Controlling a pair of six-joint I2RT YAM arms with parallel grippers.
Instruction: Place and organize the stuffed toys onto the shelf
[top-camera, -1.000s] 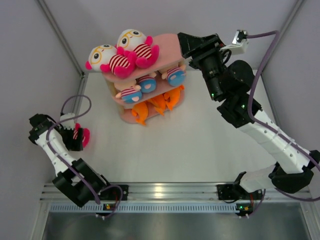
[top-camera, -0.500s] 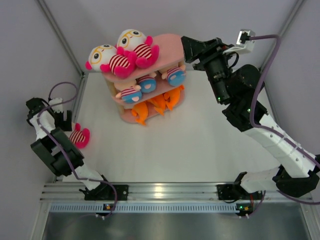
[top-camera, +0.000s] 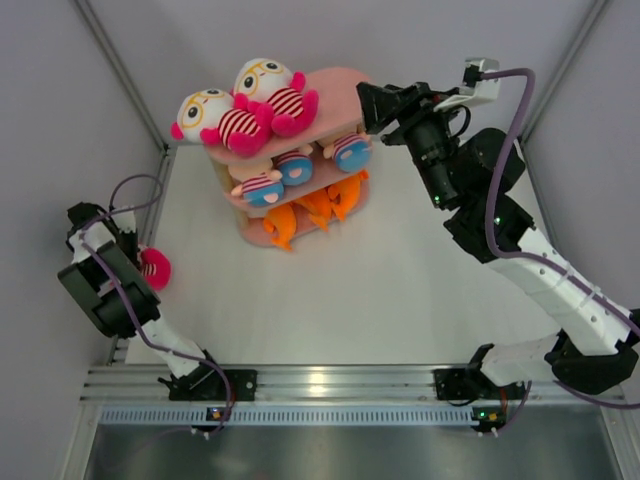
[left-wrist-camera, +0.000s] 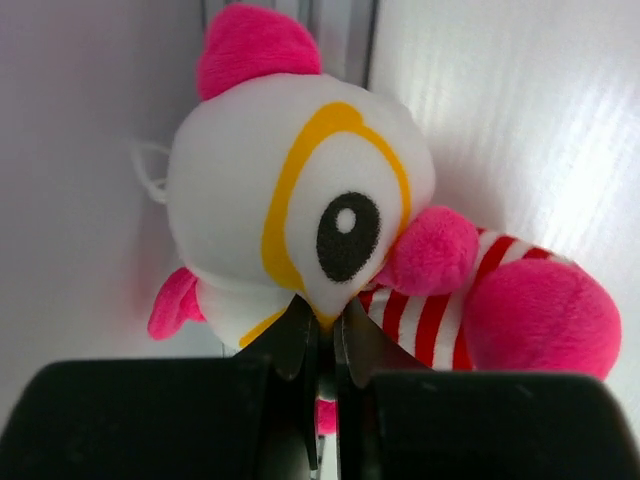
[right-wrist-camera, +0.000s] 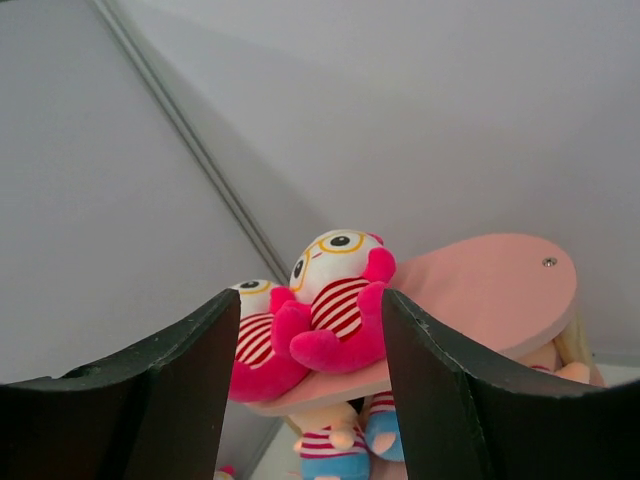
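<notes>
At the left wall a white-headed stuffed toy with yellow glasses, magenta limbs and a striped shirt lies on the table. My left gripper is shut on the lower edge of its head; from above the toy shows beside that gripper. The pink shelf holds two more white-headed dolls on top, peach-headed dolls with blue bottoms in the middle and orange sharks below. My right gripper hangs open at the top board's right end, holding nothing; its wrist view looks along the board.
Grey enclosure walls close in on the left, back and right, and the held toy lies right against the left wall. The white table runs from the shelf to the aluminium rail at the near edge.
My left gripper has shut on the toy's head after standing open over it. The left arm folded in over the toy. The right gripper shifted slightly toward the shelf's top board.
</notes>
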